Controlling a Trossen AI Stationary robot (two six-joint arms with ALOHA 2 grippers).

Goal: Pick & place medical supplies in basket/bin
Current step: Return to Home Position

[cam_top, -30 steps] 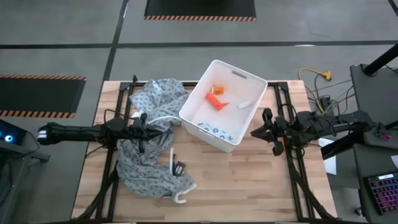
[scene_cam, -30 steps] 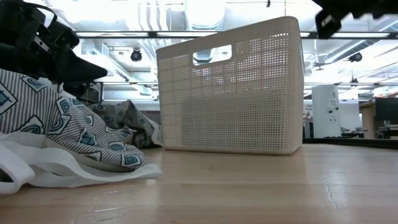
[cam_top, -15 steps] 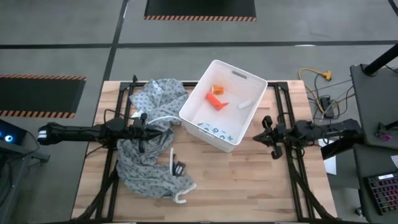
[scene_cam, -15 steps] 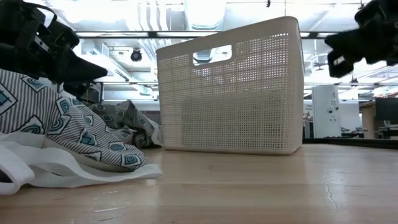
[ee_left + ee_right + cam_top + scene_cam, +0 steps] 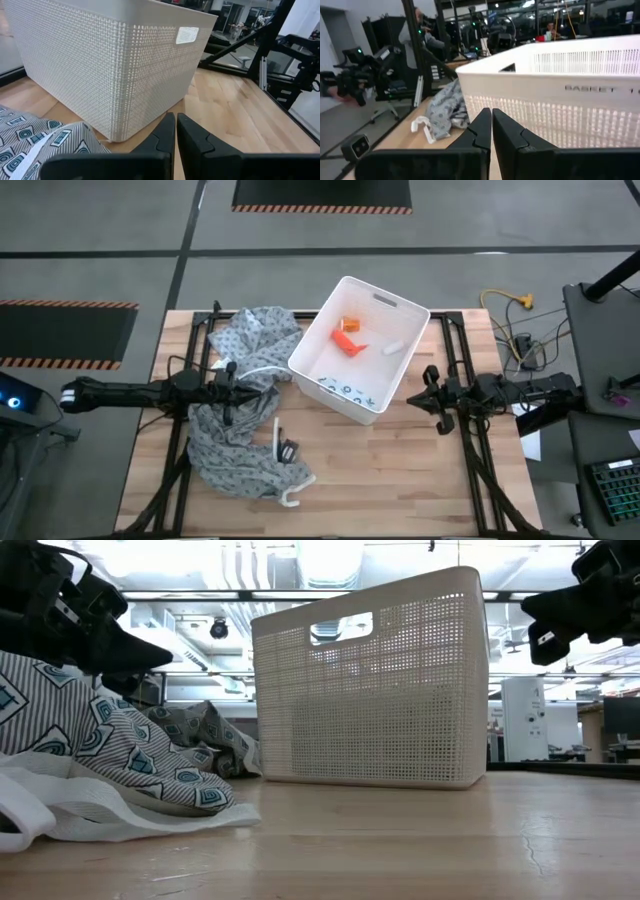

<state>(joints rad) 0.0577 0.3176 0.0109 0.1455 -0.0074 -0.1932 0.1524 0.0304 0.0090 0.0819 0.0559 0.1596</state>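
Note:
The white basket (image 5: pixel 327 340) stands at the table's far middle; it also shows in the low view (image 5: pixel 370 690). In it lie an orange bottle-like cylinder (image 5: pixel 345 338), a short white cylinder (image 5: pixel 392 347) and a pale teal packet with dark rings (image 5: pixel 348 390). The white round disc is hidden. My right gripper (image 5: pixel 428 395) is shut and empty, just right of the basket and above the table (image 5: pixel 491 117). My left gripper (image 5: pixel 232 388) is shut and empty, left of the basket over a patterned cloth (image 5: pixel 176 122).
A grey patterned cloth (image 5: pixel 240 410) with white straps (image 5: pixel 290 495) covers the table's left part. A small black item (image 5: pixel 288 448) lies beside it. Bare wood (image 5: pixel 400 480) shows at the near right. People and equipment show in the room beyond (image 5: pixel 415 30).
My right gripper has gone down and toward the table's right edge, away from the basket, and has kept still in the last half second.

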